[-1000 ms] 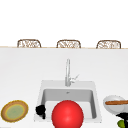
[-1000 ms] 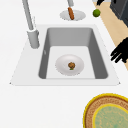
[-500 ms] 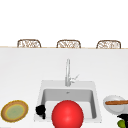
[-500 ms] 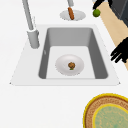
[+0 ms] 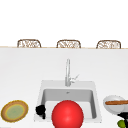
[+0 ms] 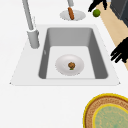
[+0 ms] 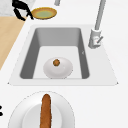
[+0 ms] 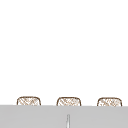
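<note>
My left hand (image 5: 40, 110) hovers at the sink's front left corner, fingers spread and holding nothing; it is also the hand (image 6: 121, 53) by the basin's near rim and the hand (image 7: 21, 10) beside the yellow plate. My right hand (image 5: 124, 116) hangs at the far right with straight fingers (image 6: 99, 4) just over a small green lime (image 6: 96, 12) (image 5: 121, 123) on the counter. In the sink (image 6: 32, 72) lies a white bowl (image 6: 69, 65) (image 7: 58, 67) with a small brown lump in it.
A yellow-rimmed green plate (image 5: 14, 111) (image 6: 110, 114) sits left of the sink. A white plate (image 5: 114, 104) (image 7: 42, 112) with a brown sausage lies to the right. The faucet (image 5: 67, 72) stands behind the basin. A big red ball (image 5: 67, 114) hides the basin's front.
</note>
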`<state>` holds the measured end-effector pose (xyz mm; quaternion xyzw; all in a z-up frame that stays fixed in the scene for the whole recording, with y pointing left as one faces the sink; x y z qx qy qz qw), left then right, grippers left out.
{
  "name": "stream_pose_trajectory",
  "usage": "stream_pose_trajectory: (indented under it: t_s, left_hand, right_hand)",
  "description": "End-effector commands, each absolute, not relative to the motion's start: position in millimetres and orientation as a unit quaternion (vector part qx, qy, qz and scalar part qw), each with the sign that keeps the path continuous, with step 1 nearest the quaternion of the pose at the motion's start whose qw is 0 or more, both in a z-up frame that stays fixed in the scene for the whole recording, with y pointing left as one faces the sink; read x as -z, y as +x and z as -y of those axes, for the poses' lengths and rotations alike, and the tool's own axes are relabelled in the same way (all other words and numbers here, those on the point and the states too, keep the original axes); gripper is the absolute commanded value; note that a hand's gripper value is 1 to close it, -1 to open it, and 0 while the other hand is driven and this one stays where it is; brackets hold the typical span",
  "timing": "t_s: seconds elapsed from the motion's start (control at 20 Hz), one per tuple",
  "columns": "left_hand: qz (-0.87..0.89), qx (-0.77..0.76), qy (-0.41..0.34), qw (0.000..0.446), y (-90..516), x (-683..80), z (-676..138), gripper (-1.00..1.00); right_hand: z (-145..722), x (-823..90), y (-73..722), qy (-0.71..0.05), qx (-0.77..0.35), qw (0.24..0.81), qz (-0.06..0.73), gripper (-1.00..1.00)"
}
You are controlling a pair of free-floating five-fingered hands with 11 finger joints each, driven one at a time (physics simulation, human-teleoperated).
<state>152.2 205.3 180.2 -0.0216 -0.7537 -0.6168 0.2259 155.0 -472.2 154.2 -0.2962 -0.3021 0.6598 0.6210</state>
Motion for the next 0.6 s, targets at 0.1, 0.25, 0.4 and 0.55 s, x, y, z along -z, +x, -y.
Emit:
stream_pose_trajectory:
  t_s: [0.1, 0.25, 0.4, 0.55]
  left_hand:
    - [0.754, 0.617, -0.022, 0.226, 152, -180, -205, 0.00]
    - [0.754, 0.617, -0.022, 0.226, 152, -180, -205, 0.00]
    - [0.754, 0.617, -0.022, 0.226, 152, -180, -205, 0.00]
    - [0.754, 0.617, -0.022, 0.226, 152, -180, -205, 0.00]
  right_hand:
    - [473, -139, 158, -0.282, -0.670, 0.627, 0.279, -1.00]
    - [474, -119, 170, -0.271, -0.680, 0.627, 0.268, -1.00]
    - [471, -104, 175, -0.260, -0.677, 0.638, 0.261, -1.00]
    - [473, -96, 181, -0.254, -0.678, 0.641, 0.254, -1.00]
